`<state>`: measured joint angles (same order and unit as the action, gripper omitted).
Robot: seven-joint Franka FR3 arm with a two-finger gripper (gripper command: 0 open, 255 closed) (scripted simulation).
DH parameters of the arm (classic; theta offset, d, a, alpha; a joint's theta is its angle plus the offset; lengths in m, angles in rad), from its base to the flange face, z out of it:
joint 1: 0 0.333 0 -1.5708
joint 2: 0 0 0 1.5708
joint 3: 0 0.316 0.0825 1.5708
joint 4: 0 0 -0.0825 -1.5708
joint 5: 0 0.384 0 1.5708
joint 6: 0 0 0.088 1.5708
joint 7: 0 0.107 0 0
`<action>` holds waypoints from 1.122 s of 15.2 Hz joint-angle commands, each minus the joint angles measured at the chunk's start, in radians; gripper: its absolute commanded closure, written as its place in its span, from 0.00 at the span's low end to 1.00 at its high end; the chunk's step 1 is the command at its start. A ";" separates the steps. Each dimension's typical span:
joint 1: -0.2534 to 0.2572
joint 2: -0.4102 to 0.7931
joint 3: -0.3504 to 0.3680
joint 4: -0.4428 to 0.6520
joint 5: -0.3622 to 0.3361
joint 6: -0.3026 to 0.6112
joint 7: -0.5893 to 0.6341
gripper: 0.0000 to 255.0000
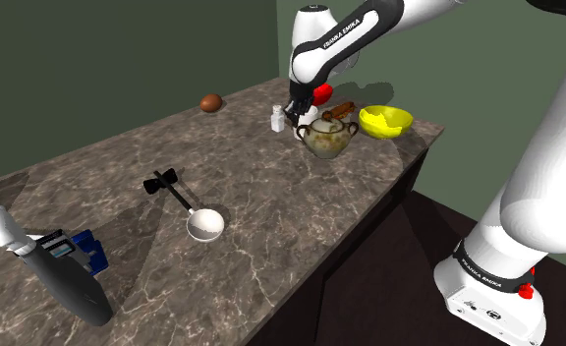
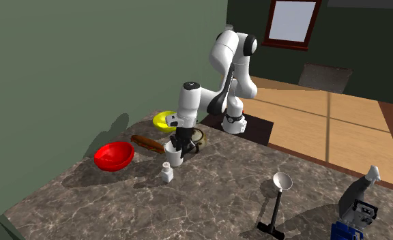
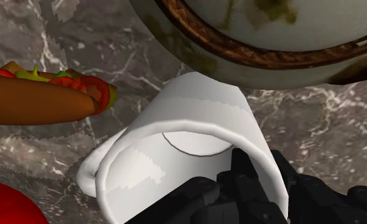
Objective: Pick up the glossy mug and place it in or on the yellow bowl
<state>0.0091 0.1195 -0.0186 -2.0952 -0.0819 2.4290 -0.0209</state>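
The marble counter runs across the shoulder view, and the frame cuts off its near left end. The white arm comes in from the right and bends down over the counter's far right end. In the second exterior view its forearm covers most of the pot, a mottled two-handled thing with a brown rim.

A grey tool lies at the near left. The blue thing beside it is too unclear to name.

The yellow bowl sits at the far right corner, just past the pot and apart from the mug. The red bowl is plain to see in the second exterior view, while in the shoulder view the wrist hides most of it.

The mug, drawn plain white, is under the gripper, between the pot and the hotdog. Whether the mug rests on the counter or hangs just off it, I cannot tell. The hand is pinched narrow on the mug's wall, with one finger inside the rim and one outside.

One end of the hotdog runs out of the wrist view. The ladle lies mid-counter, well apart from the rest. A small white shaker stands just beside the mug. A brown oval sits by the far wall, too small to name
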 commanded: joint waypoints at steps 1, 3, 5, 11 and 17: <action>0.000 0.000 0.000 0.000 0.000 0.000 0.000 1.00; 0.000 0.000 0.000 0.000 0.000 0.000 0.000 1.00; 0.000 -0.007 0.000 0.006 0.001 -0.012 -0.001 1.00; 0.000 -0.043 0.001 0.045 0.006 -0.088 -0.007 1.00; 0.001 -0.072 0.002 0.093 0.010 -0.164 -0.013 1.00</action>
<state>0.0084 0.0505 -0.0179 -2.0121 -0.0720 2.2775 -0.0364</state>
